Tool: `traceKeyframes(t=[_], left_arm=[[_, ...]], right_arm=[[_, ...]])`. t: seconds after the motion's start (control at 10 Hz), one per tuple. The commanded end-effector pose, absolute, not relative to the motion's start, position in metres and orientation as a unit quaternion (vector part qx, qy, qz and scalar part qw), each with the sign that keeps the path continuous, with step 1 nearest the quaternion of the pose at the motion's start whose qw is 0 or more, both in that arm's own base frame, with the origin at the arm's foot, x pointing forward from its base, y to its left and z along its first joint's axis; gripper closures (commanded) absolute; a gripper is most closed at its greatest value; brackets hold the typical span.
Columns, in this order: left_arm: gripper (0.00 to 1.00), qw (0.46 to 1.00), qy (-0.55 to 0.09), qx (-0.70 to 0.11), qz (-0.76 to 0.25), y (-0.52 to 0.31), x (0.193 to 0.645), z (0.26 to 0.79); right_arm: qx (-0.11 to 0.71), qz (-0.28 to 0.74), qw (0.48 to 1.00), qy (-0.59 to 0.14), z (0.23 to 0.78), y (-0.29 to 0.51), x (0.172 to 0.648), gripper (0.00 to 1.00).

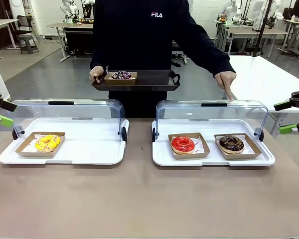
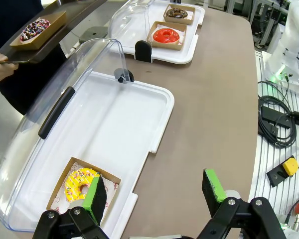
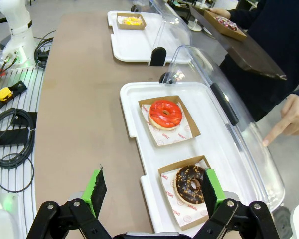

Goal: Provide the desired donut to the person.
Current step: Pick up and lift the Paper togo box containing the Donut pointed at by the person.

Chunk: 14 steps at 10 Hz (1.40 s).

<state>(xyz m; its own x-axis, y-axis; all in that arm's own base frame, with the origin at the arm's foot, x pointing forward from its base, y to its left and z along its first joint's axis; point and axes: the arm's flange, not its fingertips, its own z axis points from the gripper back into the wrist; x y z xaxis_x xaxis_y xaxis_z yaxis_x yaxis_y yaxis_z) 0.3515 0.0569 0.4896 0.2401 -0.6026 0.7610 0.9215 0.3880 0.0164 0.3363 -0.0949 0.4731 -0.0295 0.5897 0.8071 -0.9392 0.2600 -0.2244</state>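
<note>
The person (image 1: 139, 35) stands at the far side holding a black tray (image 1: 154, 82) that carries a sprinkled donut (image 1: 121, 75). Their other hand (image 1: 226, 82) points a finger down at the raised lid of the right case, just behind the chocolate donut (image 1: 231, 144) (image 3: 190, 183). A red donut (image 1: 183, 144) (image 3: 165, 113) lies beside it. A yellow donut (image 1: 48, 143) (image 2: 79, 184) sits in the left case. My left gripper (image 1: 7, 113) (image 2: 154, 189) hangs open at the table's left edge, and my right gripper (image 1: 284, 117) (image 3: 153, 185) hangs open at the right edge. Both hold nothing.
Both white display trays (image 1: 89, 149) (image 1: 214, 158) have clear lids (image 1: 70, 109) tipped up at the back. Each donut lies in a brown card tray. The brown tabletop (image 1: 139, 199) in front is bare. Cables and a yellow button box (image 2: 289, 167) lie beside the table.
</note>
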Motion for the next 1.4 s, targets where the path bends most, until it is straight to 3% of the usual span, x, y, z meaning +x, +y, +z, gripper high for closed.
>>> traceKeyframes(t=[0.0,0.3,0.6,1.3], left_arm=[[0.0,0.757,-0.353,-0.226,-0.502,0.058,0.352,0.488],[0.0,0.757,-0.353,-0.226,-0.502,0.058,0.352,0.488],[0.0,0.757,-0.353,-0.226,-0.502,0.058,0.352,0.488],[0.0,0.757,-0.353,-0.226,-0.502,0.058,0.352,0.488]], right_arm=[[0.171,0.572,0.675,-0.433,0.488,-0.089,0.354,0.0],[0.123,0.619,0.698,-0.339,0.484,-0.057,0.413,0.0],[0.111,0.648,0.715,-0.236,0.428,-0.039,0.42,0.0],[0.032,0.687,0.711,-0.147,0.357,-0.044,0.451,0.0]])
